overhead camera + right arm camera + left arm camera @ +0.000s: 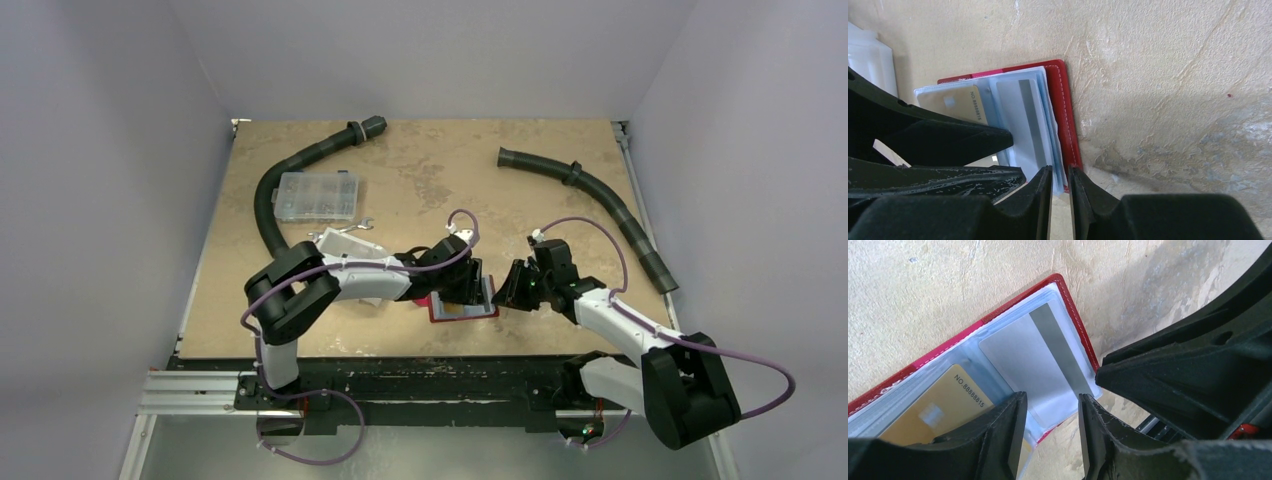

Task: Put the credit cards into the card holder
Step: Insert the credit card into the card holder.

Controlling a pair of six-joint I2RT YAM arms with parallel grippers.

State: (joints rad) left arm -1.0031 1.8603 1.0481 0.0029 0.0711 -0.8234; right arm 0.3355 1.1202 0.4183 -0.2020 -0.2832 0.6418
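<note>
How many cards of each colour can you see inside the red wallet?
Gold card: 1
Grey card: 1
Total: 2, both tucked into the open card holder.

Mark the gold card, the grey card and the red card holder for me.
Gold card [945, 402]: left wrist view, on its printed face.
Grey card [1023, 365]: left wrist view, plain area beside the stripe.
Card holder [1063, 100]: right wrist view, red cover's stitched edge.
</note>
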